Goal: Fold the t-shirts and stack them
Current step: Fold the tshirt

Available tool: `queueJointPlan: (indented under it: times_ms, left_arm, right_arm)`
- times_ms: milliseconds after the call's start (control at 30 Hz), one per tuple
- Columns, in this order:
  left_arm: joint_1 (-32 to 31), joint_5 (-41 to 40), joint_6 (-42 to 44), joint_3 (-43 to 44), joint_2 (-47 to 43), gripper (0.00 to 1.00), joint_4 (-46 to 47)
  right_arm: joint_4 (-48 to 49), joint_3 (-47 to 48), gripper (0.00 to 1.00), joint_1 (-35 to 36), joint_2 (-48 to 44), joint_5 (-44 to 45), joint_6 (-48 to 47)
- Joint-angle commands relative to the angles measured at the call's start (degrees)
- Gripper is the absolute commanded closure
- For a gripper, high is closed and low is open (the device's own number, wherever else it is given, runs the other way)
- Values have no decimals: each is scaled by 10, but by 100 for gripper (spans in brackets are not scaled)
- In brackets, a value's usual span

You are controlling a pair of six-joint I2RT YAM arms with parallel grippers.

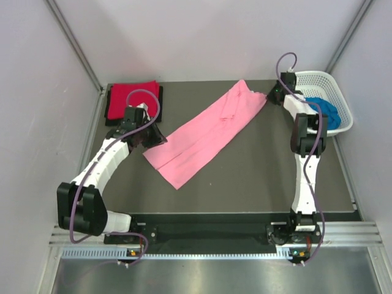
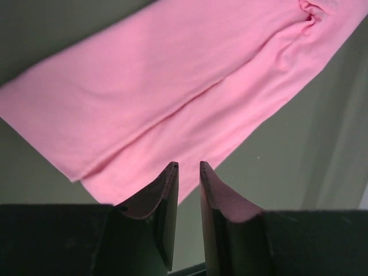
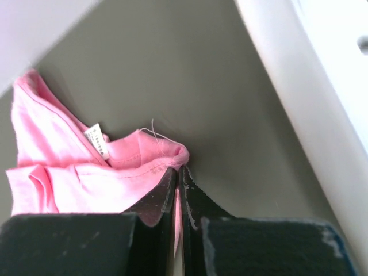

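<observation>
The light pink t-shirt point(image 1: 208, 131) lies as a long folded strip running diagonally across the dark table. My right gripper point(image 1: 271, 97) is at its far right end, and in the right wrist view it point(image 3: 179, 168) is shut on a bunched edge of the pink t-shirt point(image 3: 86, 178) near the neck label point(image 3: 98, 141). My left gripper point(image 1: 158, 138) hovers at the strip's near left side. In the left wrist view this gripper point(image 2: 188, 164) is open by a narrow gap with nothing between its fingers, and the pink t-shirt point(image 2: 172, 75) lies just beyond them. A folded red t-shirt point(image 1: 131, 98) sits at the back left on a black one point(image 1: 161, 95).
A white lattice basket point(image 1: 334, 86) stands at the back right with a bright blue t-shirt point(image 1: 324, 113) inside, close to my right arm. Pale walls close in the table on three sides.
</observation>
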Motion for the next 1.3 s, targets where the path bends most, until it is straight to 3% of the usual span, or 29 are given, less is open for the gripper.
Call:
queueJointPlan:
  times_ms: [0, 133, 167, 200, 300, 433, 600, 733, 900, 1000, 1067, 1267]
  left_arm:
    - [5, -28, 53, 51, 24, 73, -17]
    - [27, -33, 81, 89, 62, 72, -31]
    - [40, -17, 86, 98, 67, 72, -36]
    - [43, -6, 99, 119, 70, 72, -38]
    - [48, 12, 135, 152, 75, 72, -43]
    - [55, 32, 141, 151, 82, 70, -30]
    - [74, 146, 109, 82, 92, 72, 11]
    - [81, 129, 113, 29, 86, 72, 49]
    - [93, 183, 108, 12, 102, 72, 56]
    - [102, 147, 107, 2, 85, 73, 58]
    - [125, 121, 102, -3, 78, 73, 54]
    - [166, 144, 77, -30, 63, 73, 76]
  right_arm:
    - [-44, 121, 99, -11, 45, -12, -18]
    - [-49, 103, 79, -11, 11, -9, -6]
    - [-45, 69, 67, -8, -24, -7, -9]
    - [-51, 54, 63, -7, -42, -6, -11]
    - [-87, -7, 57, 0, -128, 8, 2]
    - [-83, -220, 53, 13, -304, 1, 56]
    - [-47, -466, 54, 104, -472, -11, 181]
    - [-33, -602, 53, 217, -586, 37, 286]
    - [55, -674, 53, 399, -601, 51, 465]
    - [81, -666, 53, 489, -570, 86, 531]
    - [101, -654, 53, 536, -539, 114, 558]
    - [173, -614, 53, 609, -432, 129, 626]
